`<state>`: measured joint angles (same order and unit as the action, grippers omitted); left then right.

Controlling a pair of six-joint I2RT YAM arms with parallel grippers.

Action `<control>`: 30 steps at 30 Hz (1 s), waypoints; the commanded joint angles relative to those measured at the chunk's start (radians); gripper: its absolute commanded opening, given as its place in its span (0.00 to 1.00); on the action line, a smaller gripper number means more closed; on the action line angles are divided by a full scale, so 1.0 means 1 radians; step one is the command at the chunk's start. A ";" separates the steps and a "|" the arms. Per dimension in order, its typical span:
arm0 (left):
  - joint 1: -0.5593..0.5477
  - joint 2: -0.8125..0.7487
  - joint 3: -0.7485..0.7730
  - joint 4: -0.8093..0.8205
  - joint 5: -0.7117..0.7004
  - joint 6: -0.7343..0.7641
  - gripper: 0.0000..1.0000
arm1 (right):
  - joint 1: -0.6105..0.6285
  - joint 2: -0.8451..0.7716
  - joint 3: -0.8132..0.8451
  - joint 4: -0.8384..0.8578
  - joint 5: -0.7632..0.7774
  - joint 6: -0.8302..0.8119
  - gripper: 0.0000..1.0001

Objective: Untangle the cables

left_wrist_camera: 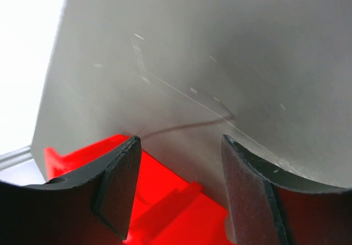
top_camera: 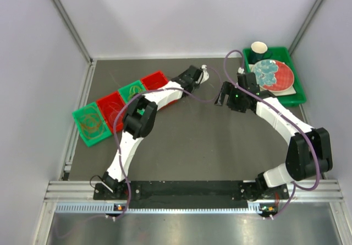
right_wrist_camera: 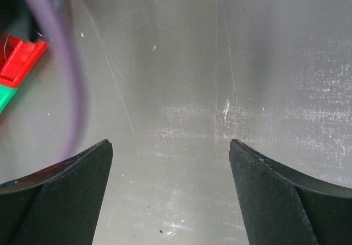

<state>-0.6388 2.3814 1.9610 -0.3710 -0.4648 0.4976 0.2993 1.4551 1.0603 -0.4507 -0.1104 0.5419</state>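
Observation:
Thin cables lie coiled in a row of trays at the left: one coil in the left green tray (top_camera: 91,123), one in the red tray (top_camera: 112,108) and one in the second green tray (top_camera: 132,92). My left gripper (top_camera: 201,74) hangs past the far red tray (top_camera: 155,81), open with nothing between its fingers. In the left wrist view that gripper (left_wrist_camera: 179,140) is over the red tray's edge (left_wrist_camera: 181,201), and a thin dark cable strand (left_wrist_camera: 181,126) curves over the table beyond it. My right gripper (top_camera: 222,97) (right_wrist_camera: 170,143) is open over bare table.
A green bin (top_camera: 294,93) at the back right holds a red plate (top_camera: 281,79) with a bluish lump and a dark cup (top_camera: 259,49). The enclosure walls close in the table on three sides. A purple arm hose (right_wrist_camera: 69,74) crosses the right wrist view at the left.

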 commanded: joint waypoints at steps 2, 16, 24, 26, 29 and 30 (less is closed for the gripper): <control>-0.012 -0.065 -0.053 0.099 -0.035 0.108 0.65 | 0.012 -0.029 0.003 0.023 -0.008 -0.008 0.86; -0.012 -0.021 -0.083 0.304 -0.160 0.220 0.63 | 0.012 -0.016 0.003 0.023 -0.011 -0.011 0.86; -0.009 0.004 -0.070 0.248 -0.152 0.225 0.62 | 0.012 -0.012 0.004 0.026 -0.011 -0.010 0.86; -0.002 0.007 -0.077 0.254 -0.163 0.233 0.61 | 0.012 -0.010 0.007 0.024 -0.011 -0.011 0.86; 0.002 0.002 -0.099 0.265 -0.164 0.233 0.61 | 0.012 -0.010 0.003 0.026 -0.011 -0.011 0.86; 0.002 -0.004 -0.103 0.262 -0.164 0.230 0.61 | 0.012 -0.010 0.004 0.026 -0.011 -0.011 0.86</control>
<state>-0.6441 2.3817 1.8771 -0.1486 -0.6037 0.7170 0.2993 1.4551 1.0603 -0.4534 -0.1162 0.5419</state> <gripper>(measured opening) 0.614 0.864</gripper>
